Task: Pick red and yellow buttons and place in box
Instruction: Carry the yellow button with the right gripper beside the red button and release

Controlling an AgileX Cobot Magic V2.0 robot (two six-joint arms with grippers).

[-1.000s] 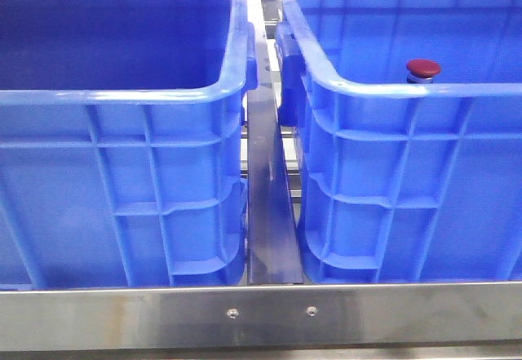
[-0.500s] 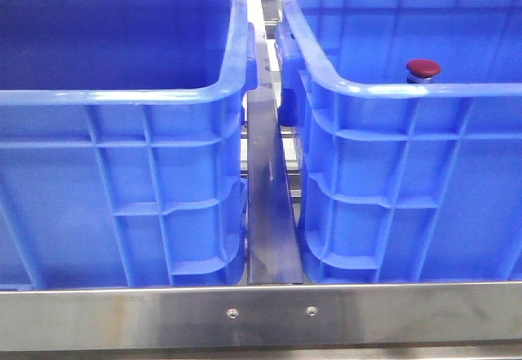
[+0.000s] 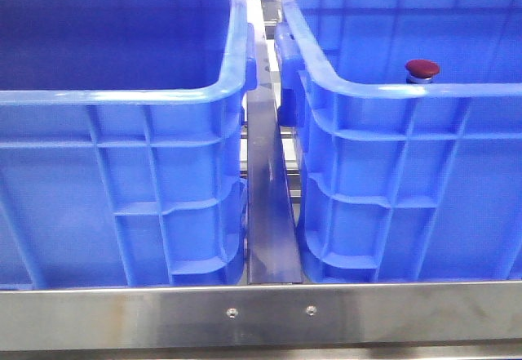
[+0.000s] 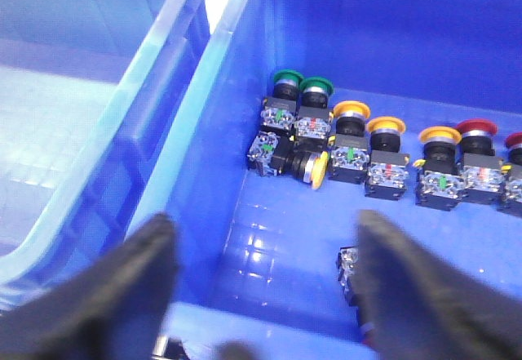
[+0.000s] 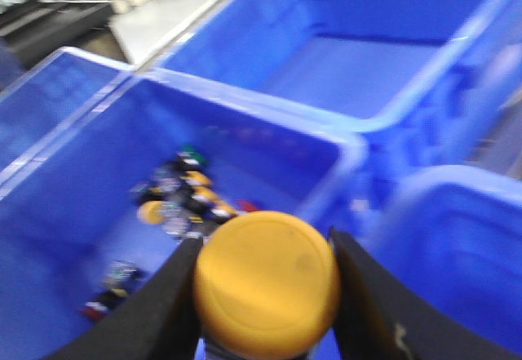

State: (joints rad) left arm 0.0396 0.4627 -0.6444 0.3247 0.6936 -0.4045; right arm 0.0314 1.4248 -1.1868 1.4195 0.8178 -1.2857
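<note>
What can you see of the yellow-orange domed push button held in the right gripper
The yellow-orange domed push button shows its smooth, glossy round cap face-on, looking like plastic. It sits clamped between the two dark fingers of the right gripper, one touching each side. Its collar is mostly hidden. Behind it lies a blurred blue plastic crate holding more buttons.

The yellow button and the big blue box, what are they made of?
The yellow button, held between the right gripper's fingers, looks like smooth plastic: its domed cap is one even colour with a soft, dull shine. The blue box looks like moulded plastic too: glossy, with ribbed sides and a thick rounded rim that catches the light. The rail in front looks like brushed metal.
</note>
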